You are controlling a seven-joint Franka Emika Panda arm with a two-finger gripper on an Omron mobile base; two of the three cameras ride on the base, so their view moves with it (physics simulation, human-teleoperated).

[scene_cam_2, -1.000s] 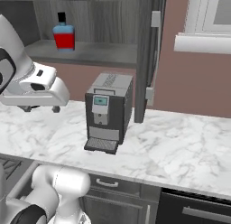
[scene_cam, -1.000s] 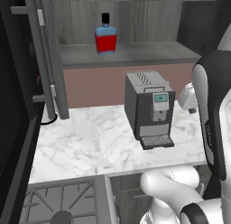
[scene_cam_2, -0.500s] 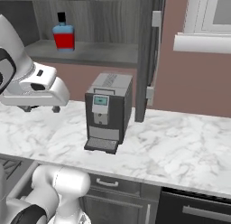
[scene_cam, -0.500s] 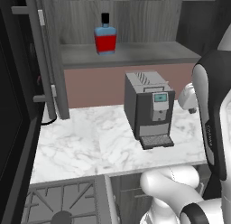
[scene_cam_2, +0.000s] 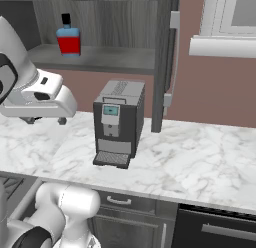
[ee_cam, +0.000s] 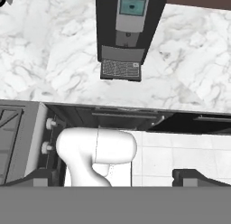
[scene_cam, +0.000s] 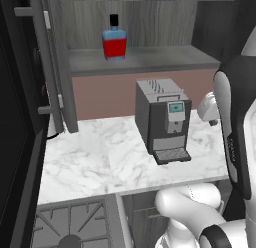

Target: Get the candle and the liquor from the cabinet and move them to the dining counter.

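The liquor (scene_cam: pixel 114 42) (scene_cam_2: pixel 68 37), a blue squarish bottle with a red band and black cap, stands upright on the shelf of the open cabinet (scene_cam: pixel 150 59) (scene_cam_2: pixel 115 58). My gripper (scene_cam_2: pixel 45 120) (ee_cam: pixel 113 177) hovers over the marble worktop, left of the coffee machine in the right base view and well below the shelf. It points down, open, with nothing between its fingers (ee_cam: pixel 195 175). In the left base view the gripper (scene_cam: pixel 213 121) peeks out from behind my arm. The candle and the dining counter are out of view.
A dark coffee machine (scene_cam: pixel 162 119) (scene_cam_2: pixel 118 122) (ee_cam: pixel 128 29) stands on the marble worktop (scene_cam: pixel 100 162) (scene_cam_2: pixel 200 157) under the shelf. Open cabinet doors with bar handles (scene_cam: pixel 50 67) (scene_cam_2: pixel 174 57) flank it. A stove (scene_cam: pixel 65 229) lies at lower left, a window (scene_cam_2: pixel 225 22) at the right.
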